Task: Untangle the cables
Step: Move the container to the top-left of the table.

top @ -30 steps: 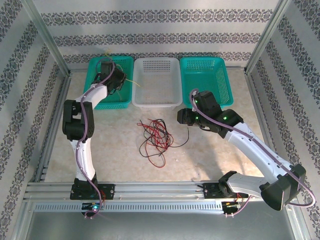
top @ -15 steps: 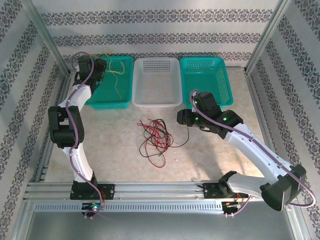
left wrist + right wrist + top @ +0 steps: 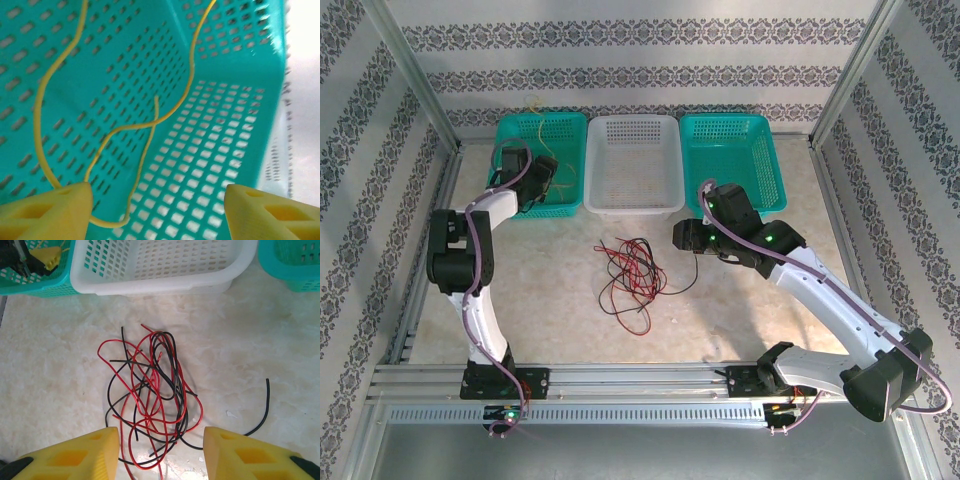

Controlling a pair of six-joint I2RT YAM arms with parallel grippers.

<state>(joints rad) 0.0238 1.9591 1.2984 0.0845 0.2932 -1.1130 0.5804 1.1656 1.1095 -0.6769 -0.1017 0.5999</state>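
A tangle of red and black cables (image 3: 630, 272) lies on the table in front of the white basket; the right wrist view shows the cables (image 3: 150, 385) just ahead of my right gripper (image 3: 161, 435). That gripper (image 3: 678, 238) hovers to the tangle's right, open, with nothing between its fingers. A yellow cable (image 3: 150, 145) lies loose inside the left teal basket (image 3: 235, 65). My left gripper (image 3: 157, 192) is open over that basket's floor, and the yellow cable runs past its left finger (image 3: 55, 210) without being clamped. From above, the left gripper (image 3: 542, 185) sits at the basket's front part.
Three baskets stand in a row at the back: teal (image 3: 550, 116), white (image 3: 632, 208), teal (image 3: 725, 118). One black cable end (image 3: 262, 410) trails right of the tangle. Metal frame posts and patterned walls close in the table's sides and back.
My left gripper opened and let the yellow cable fall into the left teal basket. Its arm swung to the back left, then came back to the basket's front. The right arm barely moved.
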